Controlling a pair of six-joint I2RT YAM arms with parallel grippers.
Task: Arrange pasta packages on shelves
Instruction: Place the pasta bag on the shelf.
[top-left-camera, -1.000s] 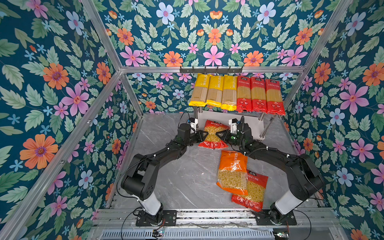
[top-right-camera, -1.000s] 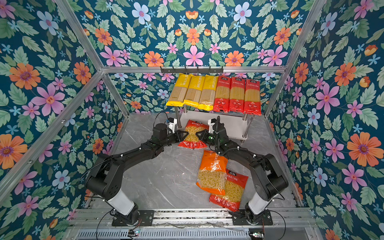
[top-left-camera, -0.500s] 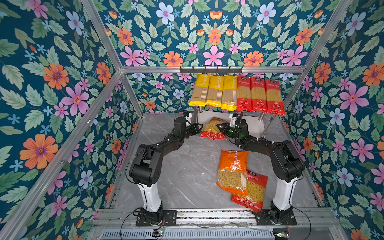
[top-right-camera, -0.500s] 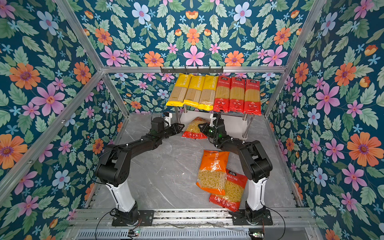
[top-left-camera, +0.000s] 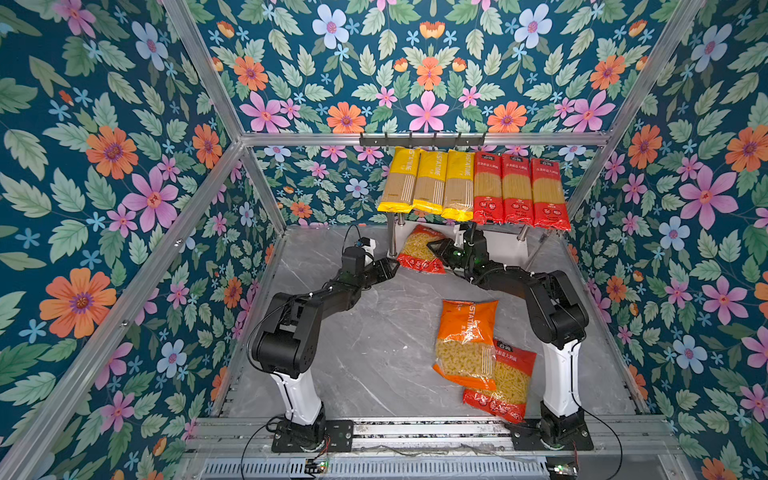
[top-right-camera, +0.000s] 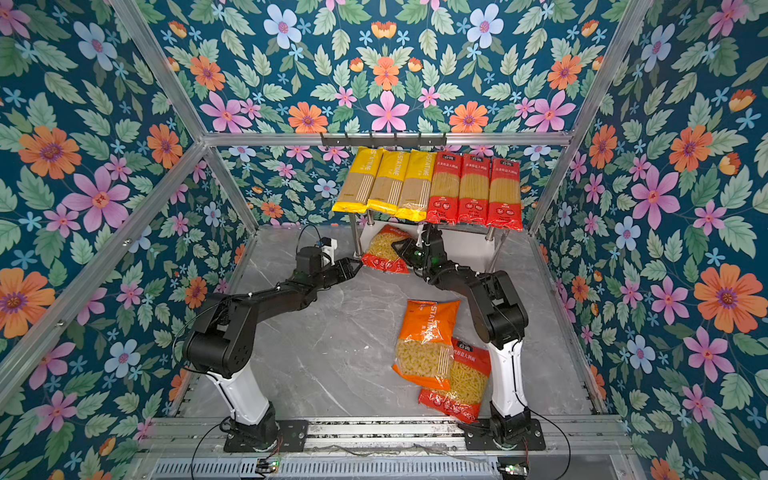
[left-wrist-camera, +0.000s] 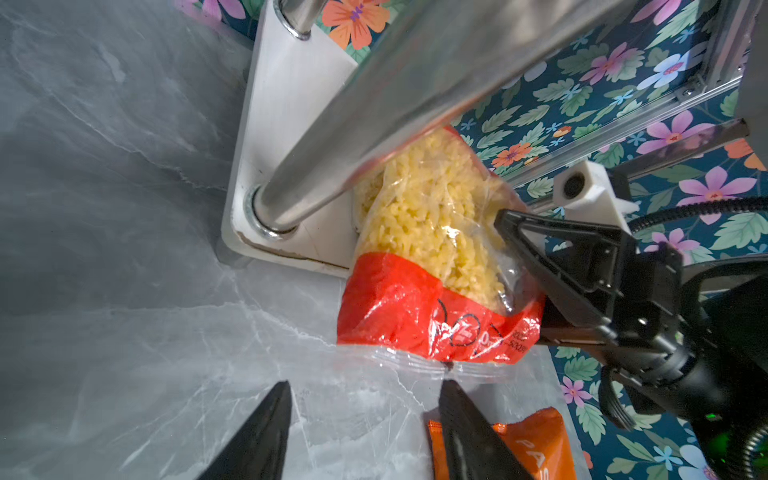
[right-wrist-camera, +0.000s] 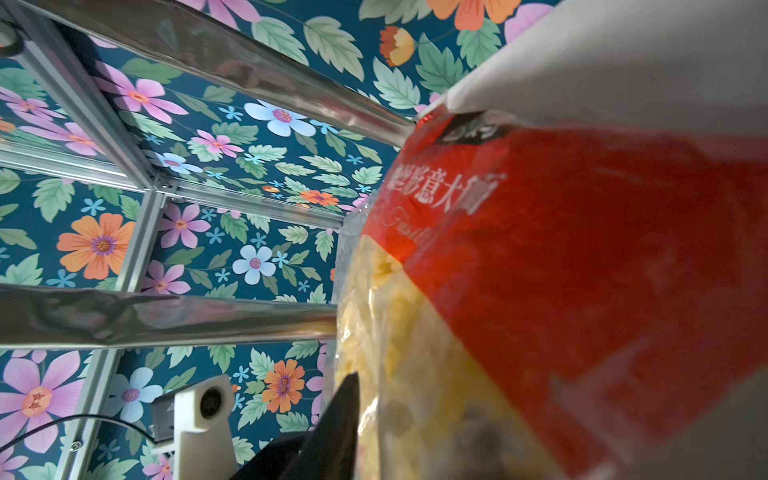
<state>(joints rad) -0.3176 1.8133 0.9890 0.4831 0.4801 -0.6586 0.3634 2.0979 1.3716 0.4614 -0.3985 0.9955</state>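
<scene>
- Step in hand: seating the first short-pasta bag on the lower tier. The top tier looks full.
- The shelves (top-left-camera: 503, 249) stand at the back of the desk (top-left-camera: 374, 353). Three yellow spaghetti packs (top-left-camera: 428, 183) and three red spaghetti packs (top-left-camera: 517, 191) lie side by side on the upper board.
- The red pasta bag (left-wrist-camera: 436, 257) is at the left end of the lower board, just beside the front chrome post (left-wrist-camera: 374, 124). Its top end is under the upper board. Its red bottom band and clear seal hang off onto the desk, so it is only part way in.
- Left claw (left-wrist-camera: 361, 388): released, fingers apart, nothing between them, just short of the bag's clear seal.
- Right claw (top-left-camera: 434, 247): jaws apart astride the bag's side edge, one finger on the window. Can't tell if it pinches the bag or has let go.
- The orange pasta bag (top-left-camera: 465, 340) and the second red bag (top-left-camera: 503, 382) lie on the desk near the right arm's base, orange overlapping red. Neither is shelved.
- Next, my guess: nudge the bag fully onto the board and clear of the post. Then back both claws out low to avoid bumping the upper board, and fetch the orange bag, which is on top of the pile.
</scene>
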